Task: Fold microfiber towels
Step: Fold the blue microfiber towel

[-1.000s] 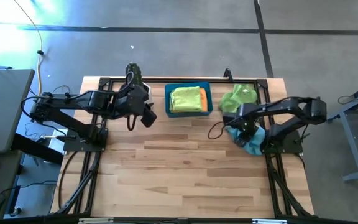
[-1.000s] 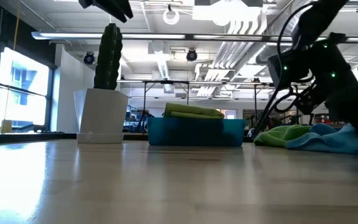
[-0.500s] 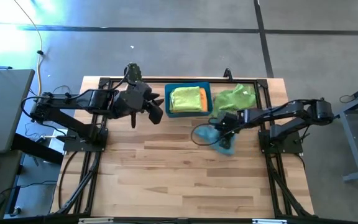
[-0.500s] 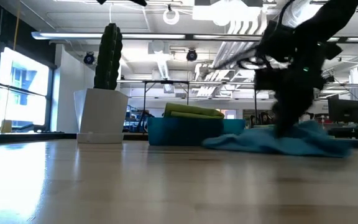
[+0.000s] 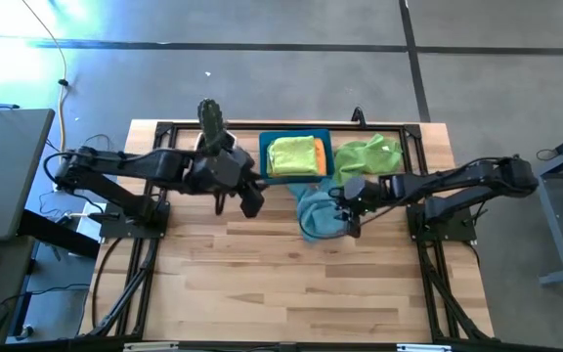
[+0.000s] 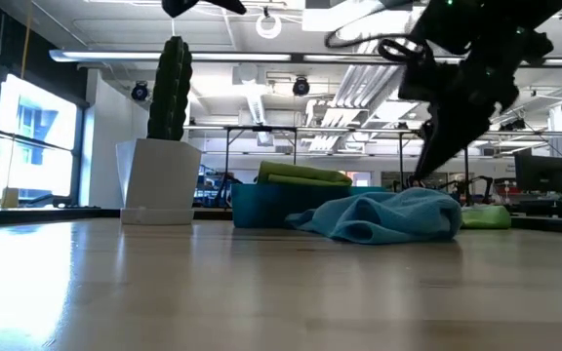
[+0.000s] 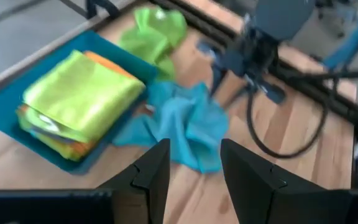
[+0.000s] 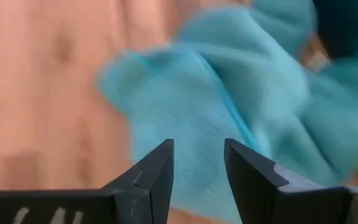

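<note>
One crumpled light-blue microfiber towel looks limp and light, best pinched at a corner; both the right gripper and the left gripper hang spread, empty.

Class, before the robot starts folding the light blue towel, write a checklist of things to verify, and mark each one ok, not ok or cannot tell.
1. Blue towel lies on the table: ok.
2. Towel spread flat: not ok, it is crumpled.
3. Right gripper open and holding nothing: ok.
4. Left gripper open and holding nothing: ok.
5. Towel free of the bin: cannot tell, its edge lies right against it.
6. Green towel apart from the blue one: cannot tell.
</note>
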